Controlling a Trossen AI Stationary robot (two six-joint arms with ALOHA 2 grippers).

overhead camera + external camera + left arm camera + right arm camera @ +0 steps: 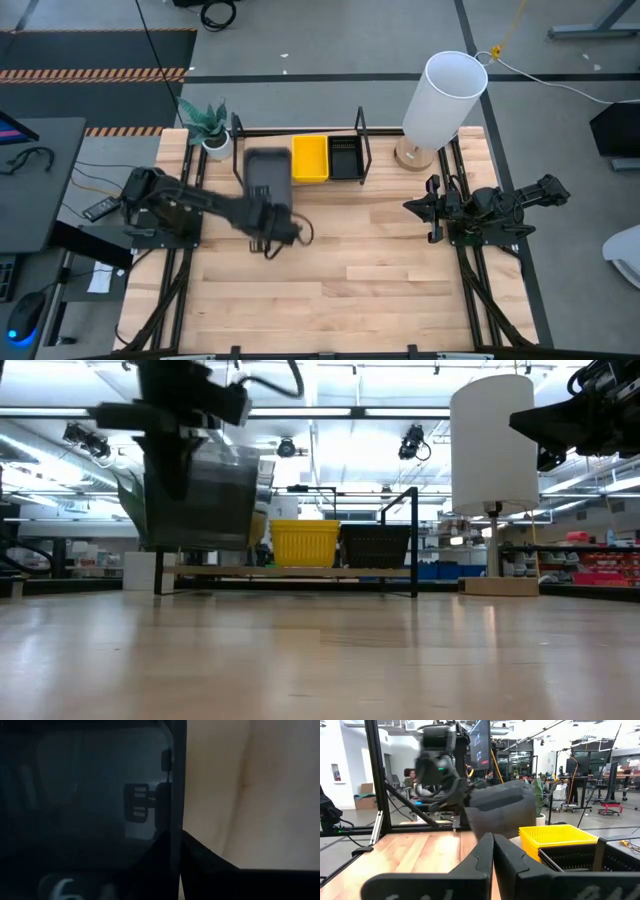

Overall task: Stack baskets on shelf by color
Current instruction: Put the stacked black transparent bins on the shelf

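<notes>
My left gripper (268,222) is shut on a translucent dark grey basket (268,170), which it carries in the air at the shelf's (361,135) left bay. In the low view the grey basket (200,495) hangs above the board, under the gripper (185,420). On the shelf a yellow basket (310,158) fills the middle bay, and a black perforated basket (346,158) rests beside it on its right. My right gripper (430,206) waits shut above the table's right side, touching nothing. My left gripper holds the grey basket by the wall (174,795) of its near end. One finger is inside the basket, its pad (137,802) showing through the plastic, and one is outside. The fingers come from the near side, slanting down. The basket is lifted clear and tilted.
A white cylinder lamp (443,98) stands on a wooden base at the shelf's right end. A small potted plant (210,125) sits at its left end. Bare wooden tabletop (340,280) spreads between the arms and toward the near edge. Upright black wire frames (413,540) stand at the shelf's two ends.
</notes>
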